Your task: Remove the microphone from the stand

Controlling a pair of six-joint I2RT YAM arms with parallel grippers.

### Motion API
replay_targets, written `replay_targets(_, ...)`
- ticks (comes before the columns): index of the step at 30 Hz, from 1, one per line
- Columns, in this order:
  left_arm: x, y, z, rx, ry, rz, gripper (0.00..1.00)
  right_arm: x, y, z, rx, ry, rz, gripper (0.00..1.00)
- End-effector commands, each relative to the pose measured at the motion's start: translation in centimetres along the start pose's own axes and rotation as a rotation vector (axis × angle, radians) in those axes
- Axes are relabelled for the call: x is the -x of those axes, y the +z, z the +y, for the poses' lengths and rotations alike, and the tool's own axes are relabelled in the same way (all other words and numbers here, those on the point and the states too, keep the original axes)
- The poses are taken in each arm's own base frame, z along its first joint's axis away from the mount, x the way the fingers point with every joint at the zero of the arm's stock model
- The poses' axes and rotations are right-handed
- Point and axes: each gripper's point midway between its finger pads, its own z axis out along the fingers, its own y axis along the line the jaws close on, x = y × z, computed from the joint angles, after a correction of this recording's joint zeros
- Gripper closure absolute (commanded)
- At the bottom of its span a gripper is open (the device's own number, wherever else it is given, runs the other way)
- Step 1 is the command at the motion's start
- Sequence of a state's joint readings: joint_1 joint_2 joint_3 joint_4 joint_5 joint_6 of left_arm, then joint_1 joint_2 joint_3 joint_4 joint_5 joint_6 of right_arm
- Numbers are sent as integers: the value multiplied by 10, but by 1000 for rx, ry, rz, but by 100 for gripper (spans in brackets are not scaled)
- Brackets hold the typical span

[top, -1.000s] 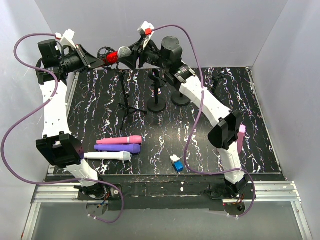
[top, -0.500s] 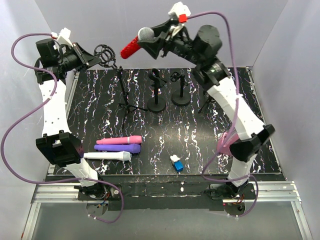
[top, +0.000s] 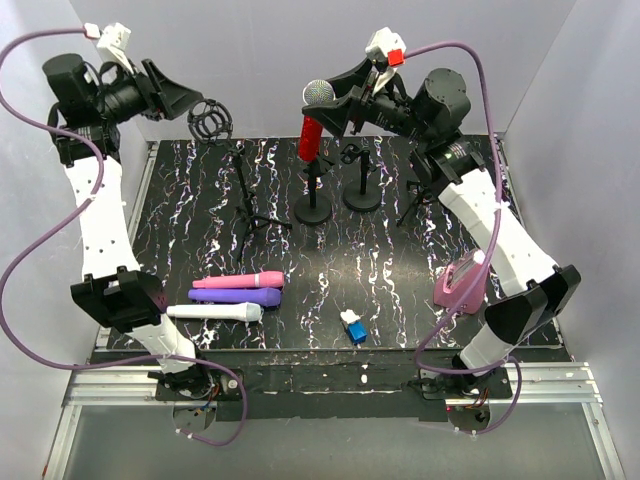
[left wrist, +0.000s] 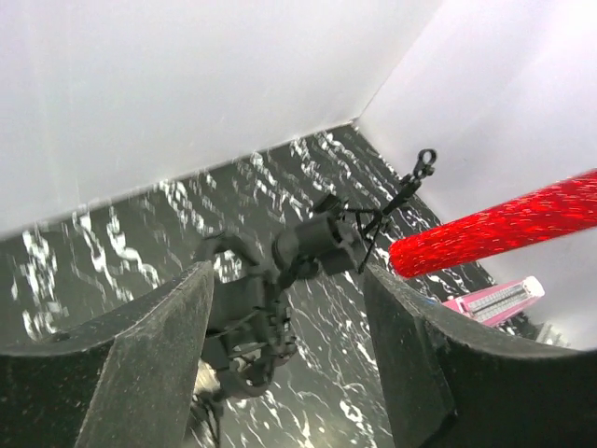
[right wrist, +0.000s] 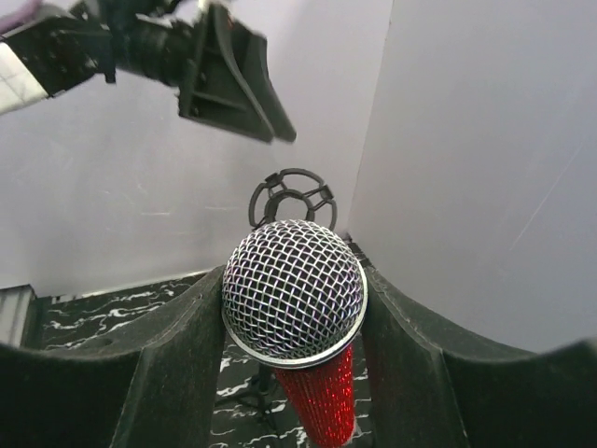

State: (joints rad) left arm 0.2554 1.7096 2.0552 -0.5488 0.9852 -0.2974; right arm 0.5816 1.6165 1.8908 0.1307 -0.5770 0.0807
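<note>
The red microphone [top: 310, 138] with a silver mesh head [right wrist: 294, 285] hangs head-up in the air, free of its stand. My right gripper [top: 325, 108] is shut on it just below the head, a finger on each side [right wrist: 294, 280]. The tripod stand [top: 245, 190] carries a bare ring mount [top: 210, 118] at its top, and that ring also shows behind the mesh head in the right wrist view [right wrist: 291, 198]. My left gripper [top: 185, 100] is open, just left of the mount and apart from it. In the left wrist view [left wrist: 287, 271] the round-base stands sit beyond its fingers.
Two round-base stands [top: 313, 190] [top: 362, 180] stand under and beside the held microphone, with a small tripod [top: 415, 200] to their right. Pink [top: 238, 281], purple [top: 235, 296] and white [top: 215, 312] microphones lie at the front left. A blue-and-white block [top: 353, 327] lies front centre.
My left gripper has opened, let go of the stand's mount and moved up. The right gripper carried the microphone right, turning it head-up.
</note>
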Motion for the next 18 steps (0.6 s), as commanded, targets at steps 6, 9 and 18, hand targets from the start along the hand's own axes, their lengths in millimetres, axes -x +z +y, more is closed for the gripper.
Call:
replay_targets(6,28,13,-126,-425,336,-32,32,45,6,-4,17,108,-113,99)
replay_targets(9,12,37,-160,-541,379,-18,23,67,13,-3,62,125,-139,99)
replay_targets(18,-10,73,-204,-657,404,-8,26,77,14,-1,48,134,-168,99)
